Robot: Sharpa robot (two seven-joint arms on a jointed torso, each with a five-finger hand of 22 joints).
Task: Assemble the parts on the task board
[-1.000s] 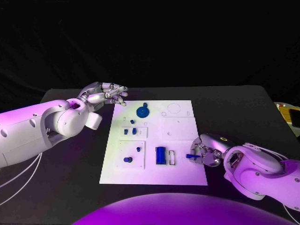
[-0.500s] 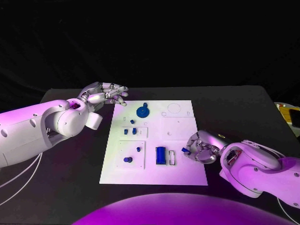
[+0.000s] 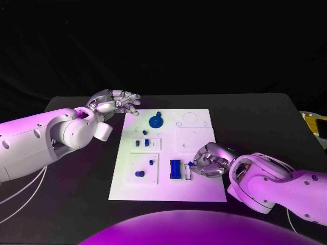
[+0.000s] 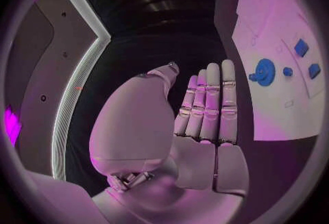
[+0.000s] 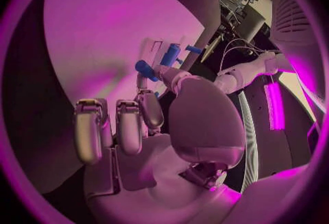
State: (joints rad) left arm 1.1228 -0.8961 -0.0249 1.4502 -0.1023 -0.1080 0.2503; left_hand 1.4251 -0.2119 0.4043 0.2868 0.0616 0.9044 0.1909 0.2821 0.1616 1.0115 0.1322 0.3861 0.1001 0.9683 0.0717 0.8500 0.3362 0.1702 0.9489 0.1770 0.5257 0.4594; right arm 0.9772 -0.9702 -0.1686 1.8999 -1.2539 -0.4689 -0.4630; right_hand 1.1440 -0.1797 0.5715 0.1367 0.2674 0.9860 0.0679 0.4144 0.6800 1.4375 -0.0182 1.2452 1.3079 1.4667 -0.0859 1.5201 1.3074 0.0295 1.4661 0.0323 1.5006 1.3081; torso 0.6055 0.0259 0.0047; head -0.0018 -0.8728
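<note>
We are working over the task board (image 3: 196,191), and every place below is taken from it. Our right hand (image 3: 208,162) is hovering over the board's right half, just beside the blue block (image 3: 175,169) that is sitting next to an empty white holder near the board's near edge. Between thumb and a finger this hand is pinching a small blue peg (image 5: 145,69), the other fingers (image 5: 89,131) staying loosely spread. Our left hand (image 3: 116,102) is resting off the board's far left corner, above the black table (image 3: 266,117), fingers straight and together in the wrist view, grasping nothing. The blue wheel (image 3: 155,121) is sitting at the board's far end, with smaller blue pieces (image 3: 141,143) down its left side.

We judge the step in hand to be carrying the peg to its seat. Which socket it belongs in, we cannot tell. Next we are needing to line the peg up over its socket and lower it gently, without nudging the block.
</note>
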